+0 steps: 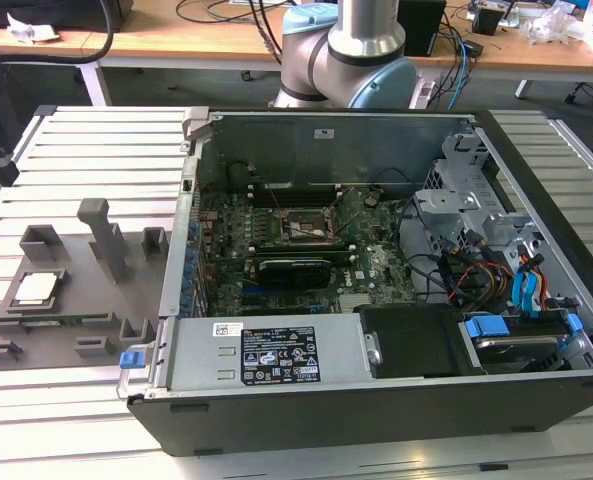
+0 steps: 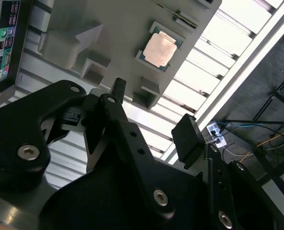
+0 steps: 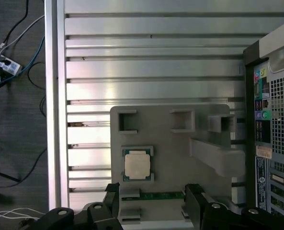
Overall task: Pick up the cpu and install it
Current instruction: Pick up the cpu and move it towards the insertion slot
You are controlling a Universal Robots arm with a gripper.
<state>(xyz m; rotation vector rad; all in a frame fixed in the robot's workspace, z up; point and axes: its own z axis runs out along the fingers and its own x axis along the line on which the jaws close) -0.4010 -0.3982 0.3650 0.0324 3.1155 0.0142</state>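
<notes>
Slatted metal tabletop [image 1: 76, 140] carries grey fixture plate [image 3: 170, 153] beside open computer case [image 1: 276, 355]. Your cpu [image 3: 136, 164] lies flat in fixture pocket, ungrasped. Gripper [image 3: 153, 201] empty, fingers [image 3: 114, 194] apart. Cpu lies ahead of gap, offset away from case; square, no long axis.

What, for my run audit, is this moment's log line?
stage: before pickup | hand: open, empty | cpu: lying in grey fixture, not held | computer case: open, beside fixture

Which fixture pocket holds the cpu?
The square pocket by the plate's edge at the exterior view's left; only it has the silvery cpu lying flat inside.
</notes>
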